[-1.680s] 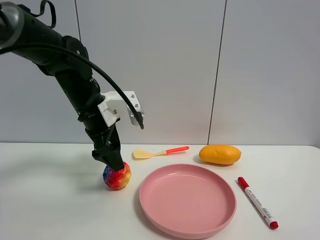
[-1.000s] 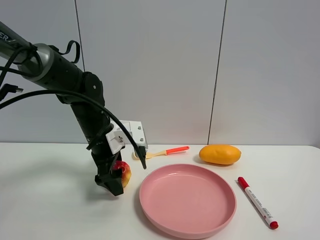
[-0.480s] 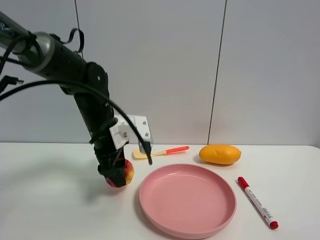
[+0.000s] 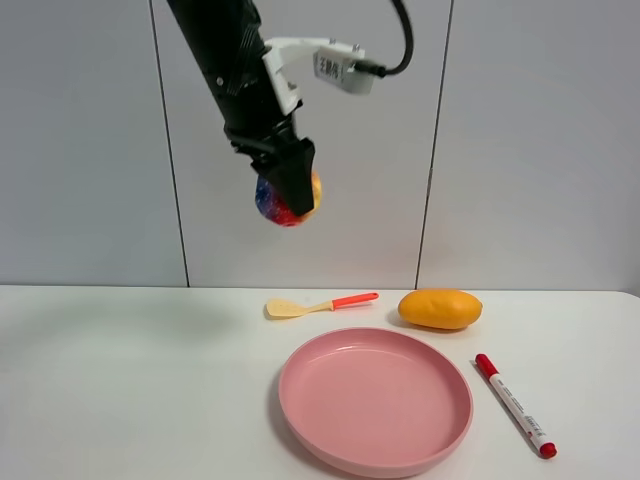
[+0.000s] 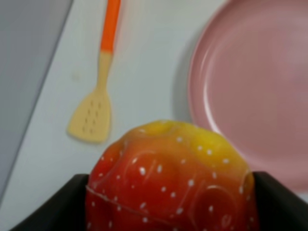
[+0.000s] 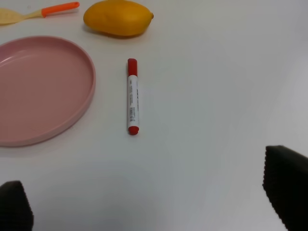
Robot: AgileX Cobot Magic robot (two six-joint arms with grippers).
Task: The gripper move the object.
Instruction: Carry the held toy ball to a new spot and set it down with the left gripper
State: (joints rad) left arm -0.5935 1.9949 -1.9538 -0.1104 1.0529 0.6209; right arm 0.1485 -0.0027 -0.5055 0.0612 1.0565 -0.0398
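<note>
pinching the object (image 4: 272, 203), left end effector (image 4: 294, 203), midair

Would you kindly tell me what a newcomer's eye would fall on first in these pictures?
The left hand grips a rainbow-speckled ball high in the air, well above the table. Below, a pink plate lies near the front edge, with a mango behind it to the right.
</note>
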